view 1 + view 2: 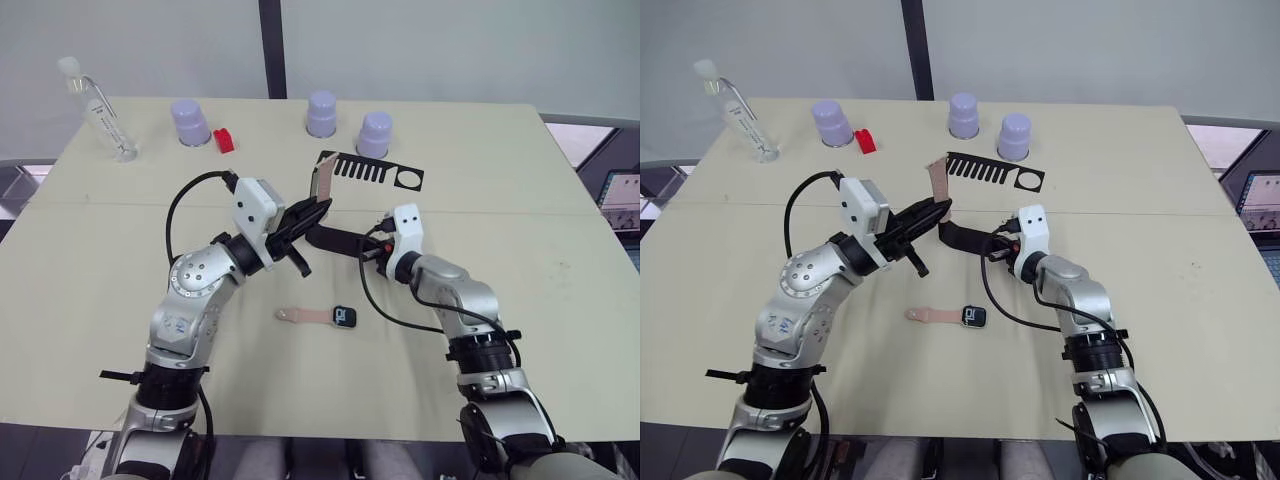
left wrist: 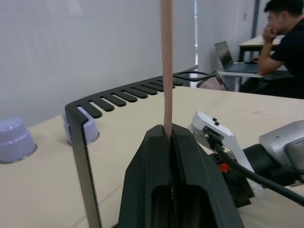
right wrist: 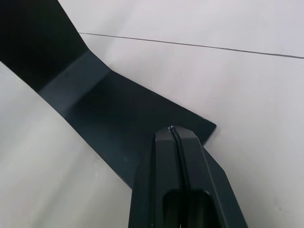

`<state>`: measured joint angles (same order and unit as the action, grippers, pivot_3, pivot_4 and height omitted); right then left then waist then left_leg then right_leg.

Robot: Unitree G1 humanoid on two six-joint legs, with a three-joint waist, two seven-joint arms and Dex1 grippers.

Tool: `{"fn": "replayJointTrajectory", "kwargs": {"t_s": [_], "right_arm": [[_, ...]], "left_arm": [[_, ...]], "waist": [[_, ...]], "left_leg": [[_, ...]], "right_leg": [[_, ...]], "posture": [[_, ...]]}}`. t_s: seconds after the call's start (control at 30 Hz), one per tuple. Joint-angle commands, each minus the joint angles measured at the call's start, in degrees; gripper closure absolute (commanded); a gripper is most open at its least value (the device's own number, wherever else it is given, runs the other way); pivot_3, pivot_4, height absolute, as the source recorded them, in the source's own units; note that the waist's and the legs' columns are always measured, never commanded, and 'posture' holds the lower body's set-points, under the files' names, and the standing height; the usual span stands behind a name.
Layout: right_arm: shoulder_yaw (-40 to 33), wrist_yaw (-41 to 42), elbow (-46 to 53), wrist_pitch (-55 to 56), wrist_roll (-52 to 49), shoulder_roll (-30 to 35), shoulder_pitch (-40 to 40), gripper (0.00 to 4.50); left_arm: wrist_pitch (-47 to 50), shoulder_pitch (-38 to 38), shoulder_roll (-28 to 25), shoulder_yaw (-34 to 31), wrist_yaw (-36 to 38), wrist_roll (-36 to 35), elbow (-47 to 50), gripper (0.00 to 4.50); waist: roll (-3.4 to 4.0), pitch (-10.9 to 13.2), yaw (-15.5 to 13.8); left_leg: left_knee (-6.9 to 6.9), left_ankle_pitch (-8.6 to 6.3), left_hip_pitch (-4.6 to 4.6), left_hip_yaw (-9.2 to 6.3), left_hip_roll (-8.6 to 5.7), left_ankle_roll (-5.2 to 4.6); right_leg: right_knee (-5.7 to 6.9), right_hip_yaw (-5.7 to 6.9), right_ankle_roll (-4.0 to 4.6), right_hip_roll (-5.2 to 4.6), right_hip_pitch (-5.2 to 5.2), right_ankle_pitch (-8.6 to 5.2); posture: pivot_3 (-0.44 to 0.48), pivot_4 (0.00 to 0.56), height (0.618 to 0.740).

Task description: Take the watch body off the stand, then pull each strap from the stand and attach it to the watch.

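Left eye view: my left gripper (image 1: pixel 318 208) has its two black fingers pressed together on a pale pink-beige strap (image 1: pixel 323 182), pinching its lower end while the rest of the band rises upright, free of the slotted top arm of the stand (image 1: pixel 370 170), in front of that arm's left end. In the left wrist view the same strap (image 2: pixel 166 66) runs straight up out of the closed fingertips, beside the comb-like arm and its upright post. My right gripper (image 3: pixel 173 129) has its fingers pressed together with no visible gap; its tips rest on the flat black base of the stand (image 3: pixel 114 114), close to one corner of that plate, and nothing is held between them. The stand's ring (image 1: pixel 409 179) lies at the right end of the comb arm, toward the far side of the table (image 1: pixel 560 250). The watch body (image 1: pixel 344 317) lies flat on the table near me, well apart from the stand, between my two arms. A second strap (image 1: pixel 305 315) extends from its left side, touching it; whether it is fully latched I cannot tell. Along the far edge stand three lilac cups (image 1: pixel 321 113), a small red object (image 1: pixel 223 140) and a clear tube (image 1: pixel 100 110) at the far left.
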<state>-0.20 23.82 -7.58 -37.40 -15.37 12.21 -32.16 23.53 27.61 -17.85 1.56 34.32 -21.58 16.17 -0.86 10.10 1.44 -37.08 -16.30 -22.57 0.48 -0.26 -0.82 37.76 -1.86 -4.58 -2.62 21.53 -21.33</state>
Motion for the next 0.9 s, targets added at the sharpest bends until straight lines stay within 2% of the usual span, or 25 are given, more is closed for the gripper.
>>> {"fn": "replayJointTrajectory", "kwargs": {"t_s": [0.03, 0.17, 0.2, 0.23, 0.3, 0.47, 0.5, 0.63, 0.9], "right_arm": [[-1.9, 6.7, 18.6, -2.8, -6.5, 5.5, 6.8, 4.5], [-12.8, 10.4, 36.7, -10.8, -22.5, 11.9, 16.1, 4.5], [-16.5, 10.2, 39.7, -13.3, -29.1, 12.8, 17.4, 3.96], [-19.7, 9.6, 42.0, -15.2, -35.4, 13.7, 18.2, 3.72], [-23.7, 6.2, 44.2, -17.8, -45.8, 14.9, 18.3, 2.72], [-25.8, -9.4, 45.0, -16.2, -68.3, 16.5, 16.9, 0.2], [-25.3, -11.3, 45.9, -15.3, -71.4, 17.1, 17.3, 0.09], [-22.1, -16.2, 48.1, -12.2, -77.7, 18.8, 18.7, 0.09], [-17.1, -16.6, 51.3, -7.0, -77.6, 20.0, 22.4, 0.09]], "left_arm": [[7.8, 3.6, -1.4, -0.7, 6.6, -9.3, -0.6, 4.42], [13.7, 6.7, -2.2, 1.3, 14.6, -14.9, -4.7, 4.42], [14.6, 7.3, -2.3, 2.0, 16.8, -16.0, -5.4, 4.5], [16.0, 8.0, -2.5, 2.6, 18.7, -17.1, -6.2, 4.5], [18.5, 9.4, -2.6, 3.5, 21.7, -19.0, -7.8, 4.5], [20.1, 12.8, -1.3, 7.7, 27.8, -19.8, -9.5, 4.5], [19.9, 13.4, -0.5, 8.0, 28.2, -19.7, -10.3, 4.5], [22.0, 15.0, 0.3, 7.5, 30.6, -21.1, -13.3, 4.5], [26.2, 15.5, 0.7, 6.9, 30.4, -22.6, -14.0, 4.5]], "waist": [[0.07, 0.0, -0.1], [0.1, 0.1, -0.1], [0.1, 0.1, 0.1], [0.1, 0.1, 0.3], [0.1, 0.1, 0.5], [0.09, 0.1, 0.2], [0.09, 0.1, 0.2], [0.09, 0.1, 0.1], [0.08, 0.1, 0.1]], "left_leg": [[0.0, 0.0, -0.08, -0.05, 0.0, 0.0], [-0.04, 0.01, -0.44, -0.18, 0.0, 0.06], [-0.03, 0.01, -0.47, -0.17, 0.0, 0.07], [-0.03, 0.01, -0.45, -0.17, 0.01, 0.07], [0.01, 0.0, -0.43, -0.16, 0.03, 0.05], [-0.01, 0.09, -0.35, -0.19, 0.04, -0.01], [-0.03, 0.1, -0.31, -0.18, 0.04, -0.03], [-0.02, 0.09, -0.34, -0.19, 0.02, -0.08], [-0.09, 0.07, -0.46, -0.19, 0.03, -0.13]], "right_leg": [[0.01, 0.03, 0.0, 0.0, 0.04, 0.0], [-0.03, 0.16, -0.03, 0.03, 0.2, 0.02], [-0.1, 0.15, -0.04, 0.03, 0.19, 0.02], [-0.13, 0.14, -0.04, 0.05, 0.16, 0.02], [-0.18, 0.14, -0.04, 0.08, 0.15, 0.02], [-0.31, 0.1, 0.0, 0.07, 0.09, 0.0], [-0.31, 0.1, 0.0, 0.05, 0.05, 0.0], [-0.36, 0.09, 0.0, 0.05, 0.04, 0.0], [-0.36, 0.09, -0.04, 0.07, 0.07, 0.01]], "posture": [[0.0, 0.15, 0.74], [0.0, 0.15, 0.74], [0.0, 0.15, 0.74], [0.0, 0.15, 0.74], [0.0, 0.15, 0.74], [0.0, 0.15, 0.74], [0.0, 0.15, 0.74], [0.0, 0.15, 0.74], [0.0, 0.15, 0.74]]}}
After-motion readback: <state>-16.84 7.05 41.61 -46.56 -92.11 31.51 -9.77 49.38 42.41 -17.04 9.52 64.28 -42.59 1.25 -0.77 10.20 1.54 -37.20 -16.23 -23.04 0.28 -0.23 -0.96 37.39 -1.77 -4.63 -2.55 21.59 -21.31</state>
